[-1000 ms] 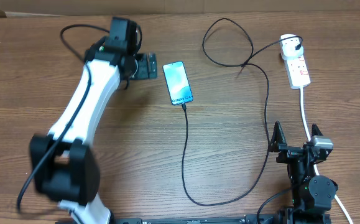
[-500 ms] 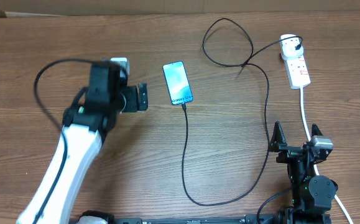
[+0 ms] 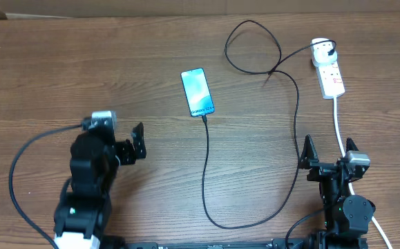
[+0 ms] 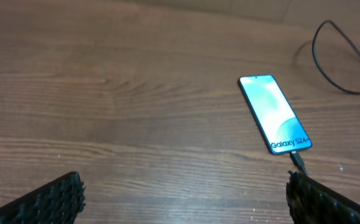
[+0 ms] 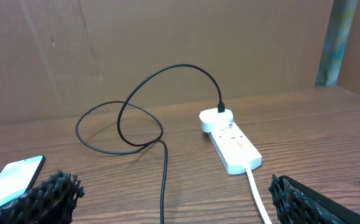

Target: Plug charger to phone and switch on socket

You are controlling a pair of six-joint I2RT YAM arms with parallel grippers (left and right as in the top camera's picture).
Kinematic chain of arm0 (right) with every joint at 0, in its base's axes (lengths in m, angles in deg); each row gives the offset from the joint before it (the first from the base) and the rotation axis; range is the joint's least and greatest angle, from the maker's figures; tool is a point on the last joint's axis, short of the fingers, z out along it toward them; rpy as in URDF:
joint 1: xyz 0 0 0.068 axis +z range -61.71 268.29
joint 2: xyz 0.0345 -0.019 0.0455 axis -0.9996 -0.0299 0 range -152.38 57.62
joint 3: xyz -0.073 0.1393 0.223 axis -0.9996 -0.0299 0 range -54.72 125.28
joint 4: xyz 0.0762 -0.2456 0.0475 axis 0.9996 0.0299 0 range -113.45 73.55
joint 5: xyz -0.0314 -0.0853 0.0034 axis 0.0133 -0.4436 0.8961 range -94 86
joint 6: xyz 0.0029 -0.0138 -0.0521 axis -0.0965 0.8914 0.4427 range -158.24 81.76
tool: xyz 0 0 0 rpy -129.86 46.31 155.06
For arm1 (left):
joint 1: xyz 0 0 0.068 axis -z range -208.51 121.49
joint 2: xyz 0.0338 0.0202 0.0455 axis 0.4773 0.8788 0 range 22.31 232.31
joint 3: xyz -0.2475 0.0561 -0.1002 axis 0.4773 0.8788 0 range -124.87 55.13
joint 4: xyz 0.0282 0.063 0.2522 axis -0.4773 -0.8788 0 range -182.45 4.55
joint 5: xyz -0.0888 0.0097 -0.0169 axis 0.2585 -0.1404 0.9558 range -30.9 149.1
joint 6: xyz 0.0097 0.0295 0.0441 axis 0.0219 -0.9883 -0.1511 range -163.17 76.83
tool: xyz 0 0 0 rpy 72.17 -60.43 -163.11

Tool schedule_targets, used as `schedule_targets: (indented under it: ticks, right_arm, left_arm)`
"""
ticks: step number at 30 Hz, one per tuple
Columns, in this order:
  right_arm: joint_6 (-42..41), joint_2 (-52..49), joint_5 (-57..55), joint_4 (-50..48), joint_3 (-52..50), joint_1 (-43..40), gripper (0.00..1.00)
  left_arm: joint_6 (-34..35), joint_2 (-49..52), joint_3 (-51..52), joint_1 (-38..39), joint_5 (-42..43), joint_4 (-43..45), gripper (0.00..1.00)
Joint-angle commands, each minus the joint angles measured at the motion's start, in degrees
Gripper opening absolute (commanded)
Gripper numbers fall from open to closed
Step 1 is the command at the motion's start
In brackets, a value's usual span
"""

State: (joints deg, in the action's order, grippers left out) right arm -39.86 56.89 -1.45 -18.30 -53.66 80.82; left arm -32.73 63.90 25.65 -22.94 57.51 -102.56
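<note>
- Both hands are spread wide and empty: my left hand [image 3: 139,142] is drawing back toward the front over the worktop's [image 3: 48,69] left side, my right hand [image 3: 329,149] waits near the front right.
- Lit and face-up, the phone [image 3: 197,92] lies centre-back. The charger [image 3: 204,166] meets its lower edge and appears seated, with the adapter in the socket [image 3: 331,77] at back right.
- Plugging looks done, and switching on is the step I judge to be in hand. The switch's position is too small to tell.
- My right hand needs to reach forward beside the thick white cord [image 3: 338,121] and press with one fingertip without shoving the strip.
- The worktop is brown wood-grain, with a cardboard wall [image 5: 167,37] behind.
</note>
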Motion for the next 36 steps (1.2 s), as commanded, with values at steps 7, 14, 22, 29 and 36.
schedule_targets:
  ticks: [7,14,22,29,36]
  right_arm:
    - [-0.5,0.57,-0.52,-0.35,-0.59,-0.17,1.0]
    - [-0.5,0.57,-0.52,-0.35,-0.59,-0.17,1.0]
    - [-0.5,0.57,-0.52,-0.35,-0.59,-0.17,1.0]
    - [-0.5,0.57,-0.52,-0.35,-0.59,-0.17,1.0]
    - [-0.5,0.57,-0.52,-0.35,-0.59,-0.17,1.0]
  left_arm:
    - [-7.32,-10.69,10.97,-0.37,-0.31,12.24,1.0]
    - [-9.18,-19.65,16.0,-0.81,-0.87,13.33,1.0]
    - [-8.48,-26.38,18.86,-4.37,-1.4,13.4,1.0]
    - [-7.02,-33.2,24.76,-4.48,-1.4,15.56,1.0]
    - [-6.97,-36.68,28.0,-5.05,-1.95,16.94,1.0]
